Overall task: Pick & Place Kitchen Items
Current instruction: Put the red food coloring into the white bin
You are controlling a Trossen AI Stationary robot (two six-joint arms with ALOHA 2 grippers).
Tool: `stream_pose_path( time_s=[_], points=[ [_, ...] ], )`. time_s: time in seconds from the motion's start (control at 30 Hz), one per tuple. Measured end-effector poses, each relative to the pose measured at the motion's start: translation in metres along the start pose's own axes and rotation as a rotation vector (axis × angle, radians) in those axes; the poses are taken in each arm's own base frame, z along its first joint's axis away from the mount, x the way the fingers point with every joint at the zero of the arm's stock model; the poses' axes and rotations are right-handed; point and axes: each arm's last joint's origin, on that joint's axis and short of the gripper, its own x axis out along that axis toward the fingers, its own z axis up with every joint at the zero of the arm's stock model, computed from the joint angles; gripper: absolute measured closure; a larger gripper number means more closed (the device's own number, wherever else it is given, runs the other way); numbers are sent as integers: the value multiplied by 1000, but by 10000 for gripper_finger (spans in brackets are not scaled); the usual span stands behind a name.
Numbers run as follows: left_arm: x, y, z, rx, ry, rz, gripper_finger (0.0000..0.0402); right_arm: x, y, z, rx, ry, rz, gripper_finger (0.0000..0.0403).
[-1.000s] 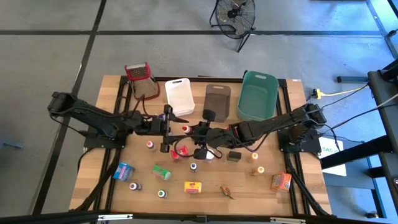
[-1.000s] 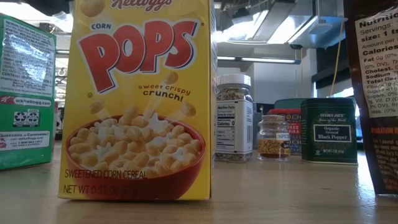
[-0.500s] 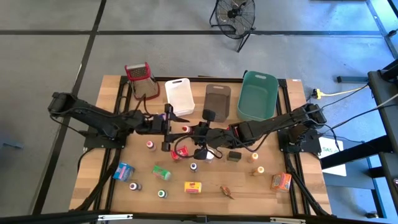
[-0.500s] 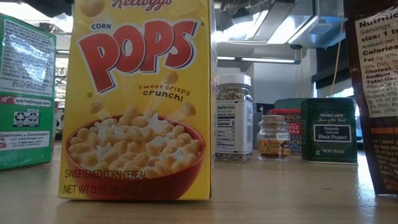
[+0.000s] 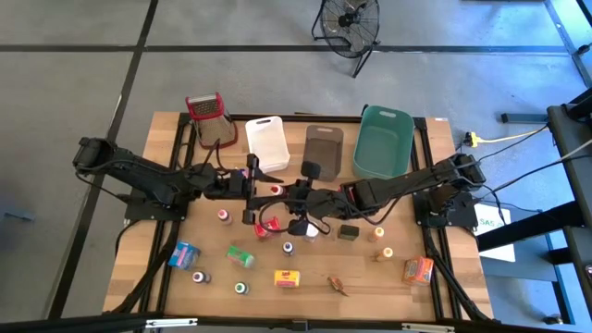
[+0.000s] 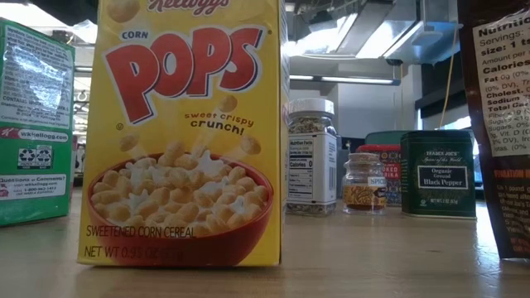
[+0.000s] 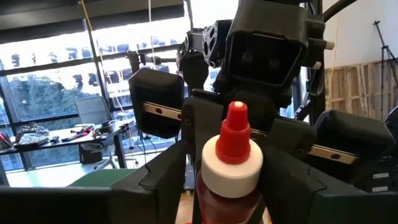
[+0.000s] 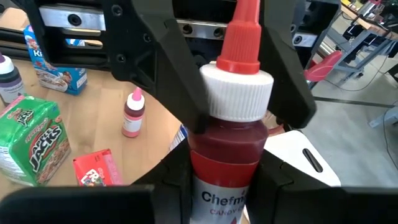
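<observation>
The right hand (image 8: 227,134) is closed on a small red bottle (image 8: 231,124) with a white collar and red nozzle, above the middle of the bench (image 5: 166,166). The left hand (image 7: 227,174) stands on both sides of the same bottle, its fingers (image 7: 158,180) just beside it; whether they already press it, I cannot tell. The risk is in the handover: if the right hand lets go before the left holds firmly, the bottle may slip down onto the groceries below.

Upright red-capped bottle (image 8: 233,118) mid-table, among scattered groceries.
</observation>
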Motion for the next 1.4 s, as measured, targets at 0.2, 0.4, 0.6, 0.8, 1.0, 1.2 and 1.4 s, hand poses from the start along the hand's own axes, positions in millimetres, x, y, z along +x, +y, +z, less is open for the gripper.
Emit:
stream_pose_path(
  time_s=[0.2,0.4,0.6,0.8,1.0,1.2,1.4],
  points=[
    [0,0,0,0,0,0,283,0,0,0,-1,2,-3,303],
    [0,0,0,10,1,0,287,0,0,0,-2,4,-3,300],
    [0,0,-1,12,8,9,287,-2,0,-3,11,29,-31,249],
    [-1,3,-6,78,81,90,287,-13,7,-9,-35,80,-224,185],
    [-4,24,-15,161,217,208,287,-27,20,-24,-148,188,-239,163],
    [-17,77,-25,92,349,374,287,-35,23,-37,-122,273,-246,161],
    [-43,140,-37,-72,377,494,287,-37,20,-44,-79,324,-273,161]
  ],
)
